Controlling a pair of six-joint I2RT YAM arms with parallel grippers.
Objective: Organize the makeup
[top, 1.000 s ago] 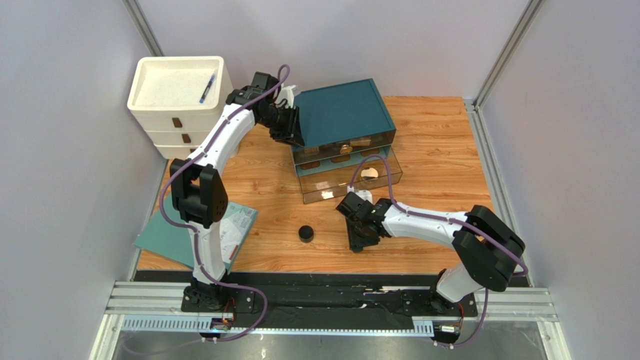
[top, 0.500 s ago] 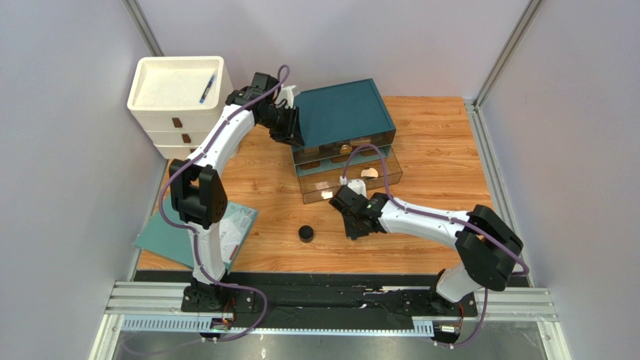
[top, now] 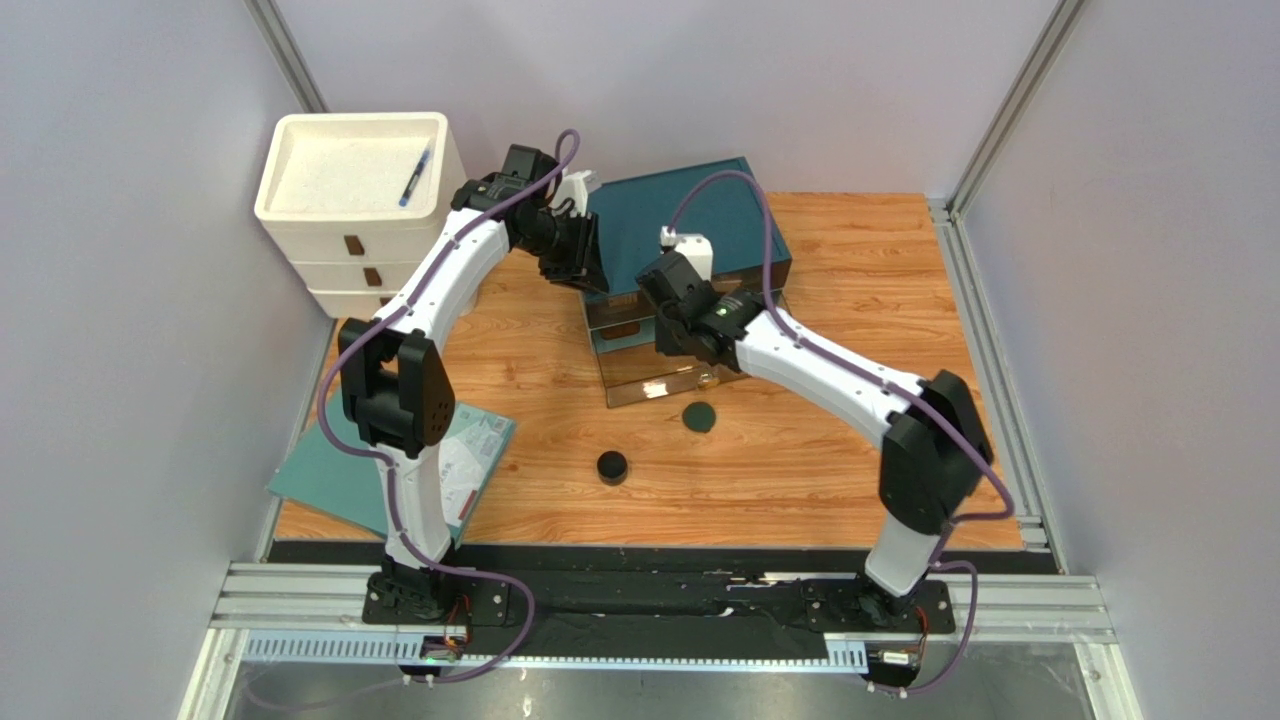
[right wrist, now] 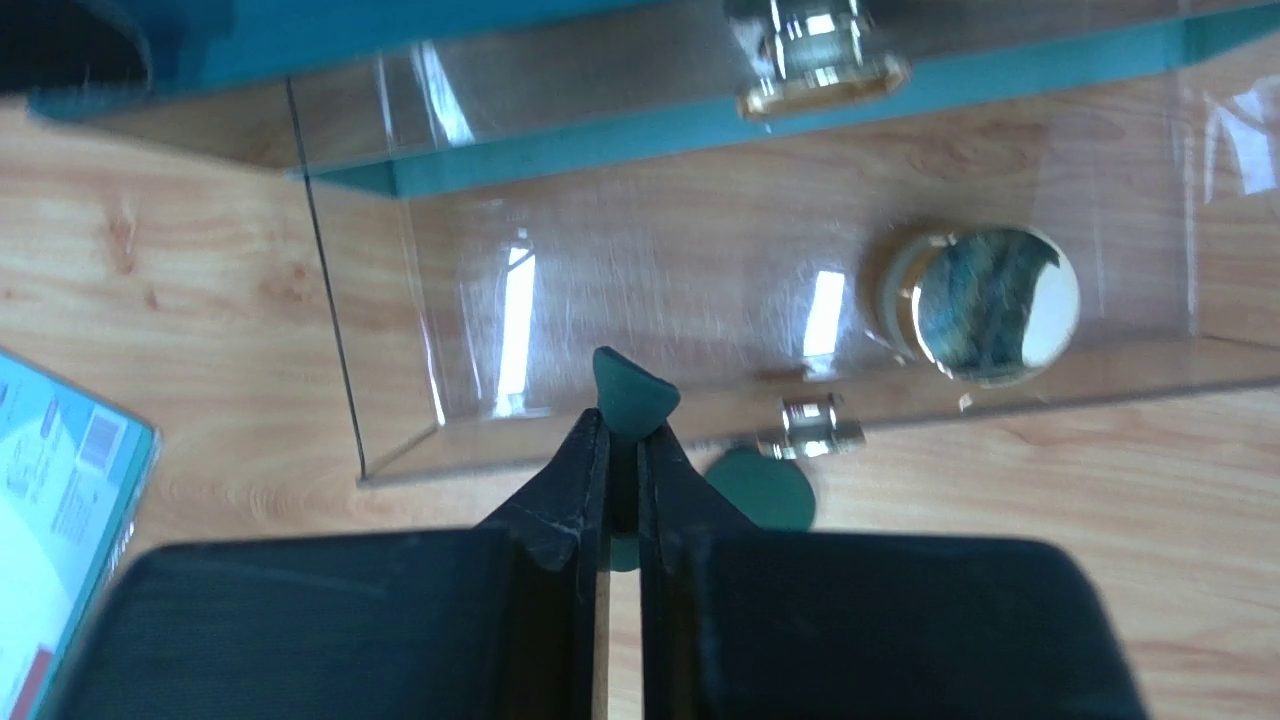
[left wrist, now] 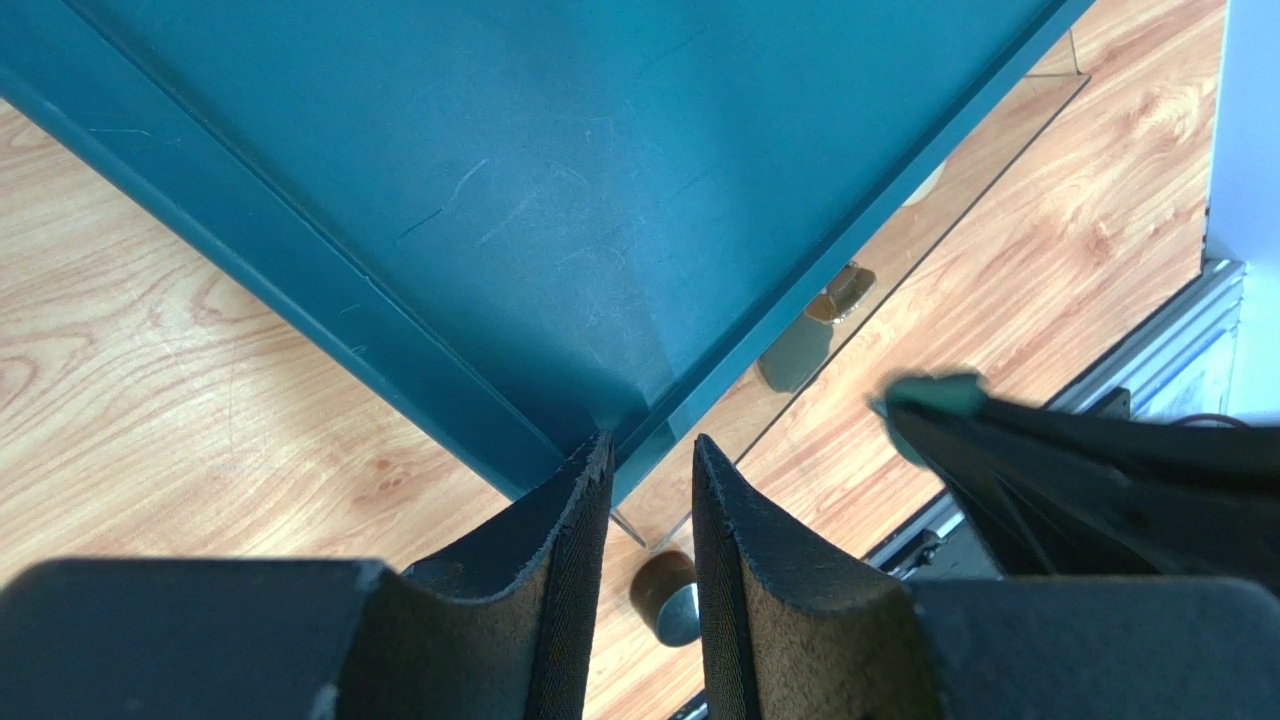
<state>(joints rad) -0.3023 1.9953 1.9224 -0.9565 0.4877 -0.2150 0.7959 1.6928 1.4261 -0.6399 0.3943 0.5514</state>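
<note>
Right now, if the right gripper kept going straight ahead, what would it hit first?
Probably the open clear drawer: the right gripper, shut on a dark green disc, points at its bare floor, left of the gold-rimmed compact. Depth is unclear.

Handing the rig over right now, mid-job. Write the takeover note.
Left gripper: fingers straddle the teal organizer's corner; clamped or not, cannot tell.
Right gripper: shut on a dark green disc over the open clear drawer.
Done: gold-rimmed compact in that drawer.
Left to do: drop the held disc in; second green disc and black jar lie on the table.
</note>
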